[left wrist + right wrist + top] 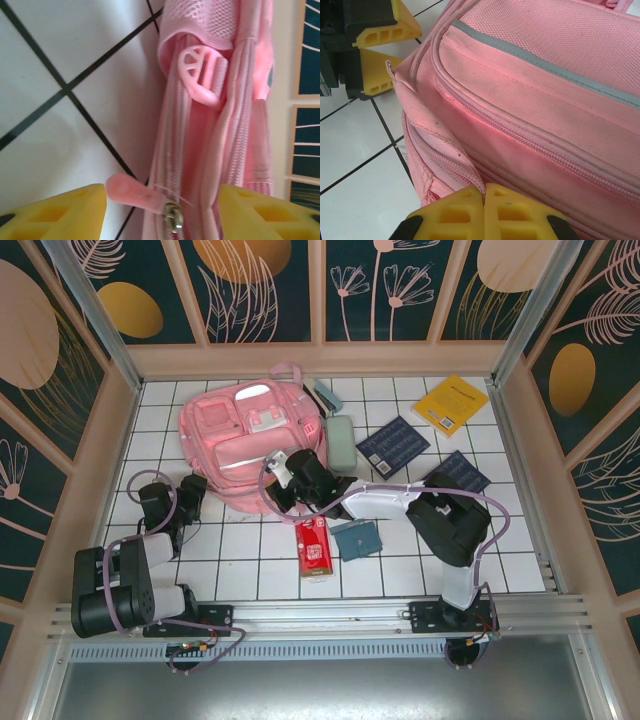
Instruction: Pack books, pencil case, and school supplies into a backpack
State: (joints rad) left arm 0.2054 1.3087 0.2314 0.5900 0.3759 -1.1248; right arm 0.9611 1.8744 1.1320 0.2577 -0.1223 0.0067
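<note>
The pink backpack (250,430) lies flat at the back left of the table. My left gripper (192,492) is at its near left corner. It is open (162,212), and the pink zipper pull (134,192) and metal slider (173,216) sit between its yellow fingers (55,215). My right gripper (284,482) is shut (484,196) on a fold of backpack fabric (462,162) by the zipper seam. The yellow book (452,403) and two navy books (393,445) (460,472) lie to the right. The mint pencil case (341,440) and the stapler (326,395) rest beside the backpack.
A red packet (314,545) and a small teal square (357,538) lie near the front, under the right arm. The left gripper's yellow fingers (377,35) stand close to the backpack corner in the right wrist view. Wooden walls (320,358) ring the white tiled table.
</note>
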